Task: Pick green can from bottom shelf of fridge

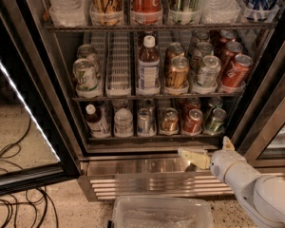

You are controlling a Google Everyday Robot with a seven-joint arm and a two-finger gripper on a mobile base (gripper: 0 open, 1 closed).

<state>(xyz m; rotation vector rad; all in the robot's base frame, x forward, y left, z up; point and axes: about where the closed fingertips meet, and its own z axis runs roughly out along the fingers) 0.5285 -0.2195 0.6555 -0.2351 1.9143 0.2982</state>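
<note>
The green can (215, 121) stands at the right end of the bottom shelf (133, 137) of the fridge (147, 167), just right of a red can (193, 121). My gripper (203, 147) hovers in front of the steel base, below and slightly left of the green can and apart from it. Its pale fingers (192, 156) are spread open and hold nothing. The white arm comes in from the lower right.
The bottom shelf also holds a bronze can (170, 121), a silver can (144, 122) and bottles at the left. The glass door (23, 127) stands open at the left. A clear plastic bin (161, 213) sits on the floor below the grille. Cables (14, 198) lie on the floor at the left.
</note>
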